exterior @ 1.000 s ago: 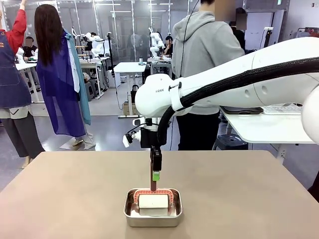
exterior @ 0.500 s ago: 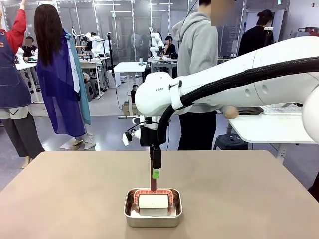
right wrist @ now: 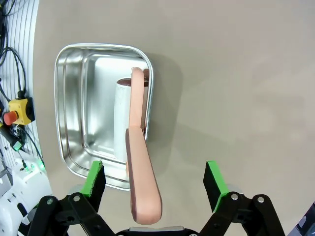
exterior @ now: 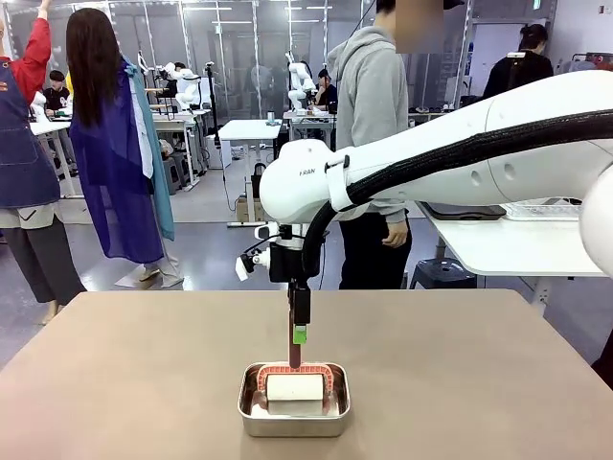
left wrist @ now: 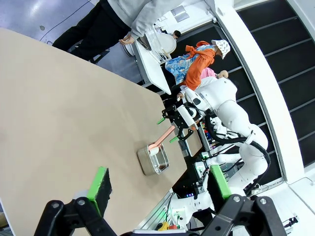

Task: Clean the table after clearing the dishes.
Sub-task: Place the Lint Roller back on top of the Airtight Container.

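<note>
The right claw [right wrist: 153, 187] has opened wide, releasing the pink-handled white roller [right wrist: 140, 162] into the steel pan [right wrist: 74, 118]. Left claw [left wrist: 160, 189] wide, empty. Beige bench [exterior: 479, 383] is bare but for the pan; cleaning appears finished.

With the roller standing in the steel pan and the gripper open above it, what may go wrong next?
The right gripper is open around the pink handle, which leans on the pan's rim. A grasp that closes off centre may tip the lint roller or drag the light steel pan along the table. The pan also sits near the table's near edge, so a push could send it off.
</note>
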{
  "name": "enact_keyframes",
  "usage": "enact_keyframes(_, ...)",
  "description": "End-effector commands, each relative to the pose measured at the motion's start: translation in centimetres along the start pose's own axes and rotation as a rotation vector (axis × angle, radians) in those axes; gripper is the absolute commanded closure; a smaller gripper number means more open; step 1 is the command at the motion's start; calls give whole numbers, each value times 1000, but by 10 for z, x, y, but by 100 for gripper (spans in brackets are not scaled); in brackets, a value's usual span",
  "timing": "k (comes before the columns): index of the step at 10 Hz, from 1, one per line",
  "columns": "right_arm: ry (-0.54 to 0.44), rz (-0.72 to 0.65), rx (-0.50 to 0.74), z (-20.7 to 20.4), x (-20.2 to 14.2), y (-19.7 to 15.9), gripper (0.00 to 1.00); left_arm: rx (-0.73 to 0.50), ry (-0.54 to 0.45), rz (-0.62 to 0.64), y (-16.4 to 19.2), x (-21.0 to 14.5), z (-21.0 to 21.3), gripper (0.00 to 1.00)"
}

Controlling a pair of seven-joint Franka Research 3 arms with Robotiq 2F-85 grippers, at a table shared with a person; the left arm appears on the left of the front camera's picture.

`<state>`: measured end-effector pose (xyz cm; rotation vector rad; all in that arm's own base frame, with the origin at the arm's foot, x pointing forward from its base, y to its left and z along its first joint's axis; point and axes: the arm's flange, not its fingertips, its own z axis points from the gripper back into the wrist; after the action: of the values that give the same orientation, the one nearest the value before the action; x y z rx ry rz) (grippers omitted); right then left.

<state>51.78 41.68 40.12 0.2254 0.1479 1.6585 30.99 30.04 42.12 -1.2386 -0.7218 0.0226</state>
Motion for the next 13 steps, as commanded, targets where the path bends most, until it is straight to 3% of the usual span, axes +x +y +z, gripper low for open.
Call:
enact_keyframes(1,1,4,0,0,2,2,0,-5,10,-1,-4,-1,4,0)
enact_keyframes(7,0,0,0,0,0,0,0,-5,10,-1,-4,-1,4,0)
enact_keyframes(8,-79,-60,19,16,-11,-3,0,-5,10,-1,-4,-1,4,0)
enact_keyframes(9,-237,-94,105,37,-30,-2,0,-5,10,-1,-4,-1,4,0)
enact_keyframes(11,-553,-170,153,71,-79,3,0,-5,10,-1,-4,-1,4,0)
enact_keyframes(12,-692,-303,137,75,-113,10,0,-5,10,-1,-4,-1,4,0)
enact_keyframes(13,-925,-391,183,73,-152,21,0,-5,10,-1,-4,-1,4,0)
